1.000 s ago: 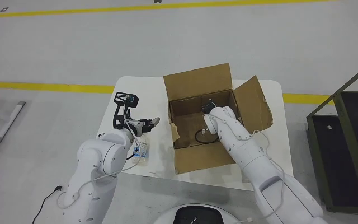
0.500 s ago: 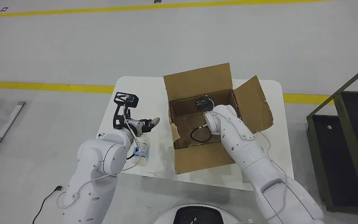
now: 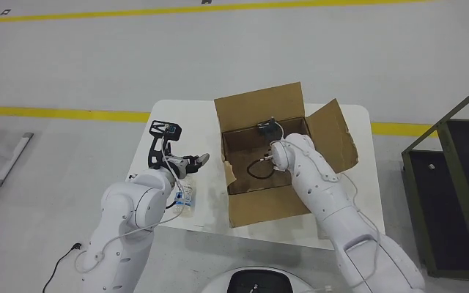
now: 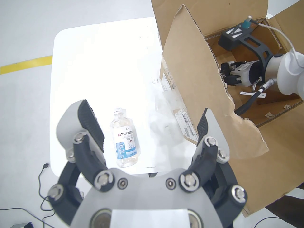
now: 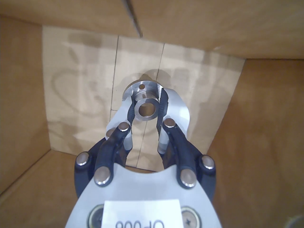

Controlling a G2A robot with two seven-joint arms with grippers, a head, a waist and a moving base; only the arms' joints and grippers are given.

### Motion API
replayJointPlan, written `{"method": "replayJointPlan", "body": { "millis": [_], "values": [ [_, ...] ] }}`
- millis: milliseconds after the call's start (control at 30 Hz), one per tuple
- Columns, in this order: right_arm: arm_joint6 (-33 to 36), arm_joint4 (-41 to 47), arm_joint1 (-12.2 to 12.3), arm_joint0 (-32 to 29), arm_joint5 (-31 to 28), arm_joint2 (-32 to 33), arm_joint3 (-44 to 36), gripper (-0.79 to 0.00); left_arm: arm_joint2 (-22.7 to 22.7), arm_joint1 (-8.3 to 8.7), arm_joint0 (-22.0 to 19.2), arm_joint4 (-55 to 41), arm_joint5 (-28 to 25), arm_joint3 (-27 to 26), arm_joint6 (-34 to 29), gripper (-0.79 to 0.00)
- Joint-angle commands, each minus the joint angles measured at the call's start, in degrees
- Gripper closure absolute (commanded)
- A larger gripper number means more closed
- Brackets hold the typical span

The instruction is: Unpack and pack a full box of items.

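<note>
Plain brown box (image 3: pixel 264 110), white stickers (image 4: pixel 186 122) on 1 side. White table (image 3: pixel 183 124). Clear bottle (image 4: pixel 125 129), blue-and-white label (image 4: pixel 123 144). Silver flanged bushing (image 5: pixel 143 100). Silver left gripper (image 4: pixel 144 110), black ribbed pads (image 4: pixel 91 122). Pale grey floor (image 3: pixel 220 51), 2 yellow stripes (image 3: pixel 73 114).

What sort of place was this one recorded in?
Probably a warehouse or factory hall: a pale painted floor with yellow lane lines, a dark metal rack at the edge, and a white table holding the cardboard box.

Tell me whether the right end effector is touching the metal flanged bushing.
Touching. The right wrist view shows the fingers of the right end effector clamping both sides of the metal flanged bushing, with no gap.
</note>
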Motion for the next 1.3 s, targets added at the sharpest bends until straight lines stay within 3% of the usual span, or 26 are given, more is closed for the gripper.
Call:
{"method": "replayJointPlan", "body": {
  "millis": [0, 233, 367, 800, 1033, 1267],
  "values": [
    [0.4, -0.8, 1.1, -1.8, 0.0, 2.5, -5.8, 0.0, 0.0, 0.0, 0.0, 0.0, 0.0, 0.0, 0.0, -0.785],
    [8.3, -6.2, 4.9, -14.2, -4.2, 11.9, -34.3, 0.0, 0.0, 0.0, 0.0, 0.0, 0.0, 0.0, 0.0, -0.785],
    [9.9, -8.3, 6.1, -20.4, -7.9, 15.0, -45.3, 0.0, 0.0, 0.0, 0.0, 0.0, 0.0, 0.0, 0.0, -0.785],
    [7.7, -7.4, 6.3, -22.1, -8.0, 16.0, -47.0, 0.0, 0.0, 0.0, 0.0, 0.0, 0.0, 0.0, 0.0, -0.785],
    [7.3, -5.6, 6.9, -23.5, -8.4, 19.7, -58.4, 0.0, 0.0, 0.0, 0.0, 0.0, 0.0, 0.0, 0.0, -0.785],
    [9.8, -1.5, 8.0, -26.4, -10.4, 27.7, -70.4, 0.0, 0.0, 0.0, 0.0, 0.0, 0.0, 0.0, 0.0, -0.785]
  ]
}}
